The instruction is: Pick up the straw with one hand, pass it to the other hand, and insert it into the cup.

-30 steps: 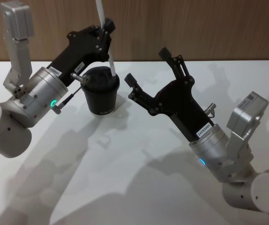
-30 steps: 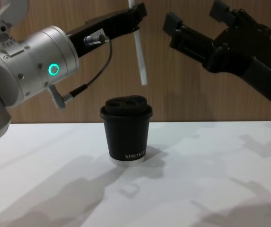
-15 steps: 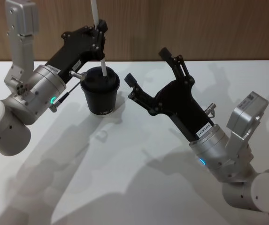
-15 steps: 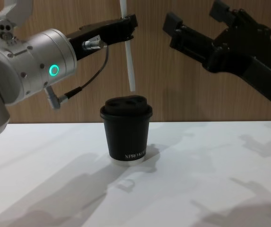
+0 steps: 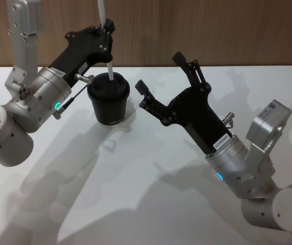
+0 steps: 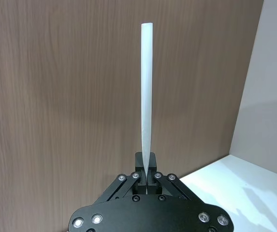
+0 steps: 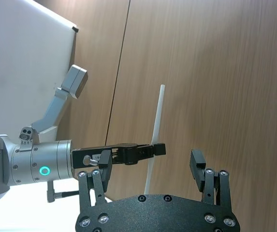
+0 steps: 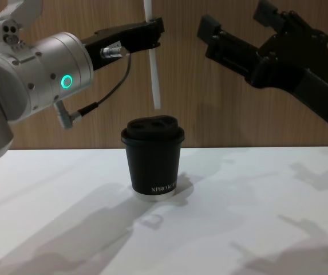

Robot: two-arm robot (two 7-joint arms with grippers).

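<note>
The straw (image 8: 153, 69) hangs almost upright, pinched by the left gripper (image 8: 154, 27), its tip just above the lid of the cup (image 8: 153, 157). Insertion seems the step in hand: the tip must likely find the lid's hole, then go straight down. The right gripper (image 5: 160, 71) stands wide open beside the cup.

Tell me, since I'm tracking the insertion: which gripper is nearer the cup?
Left. The left gripper holds the straw above the cup; the right gripper, open, hangs off to the cup's right.
</note>
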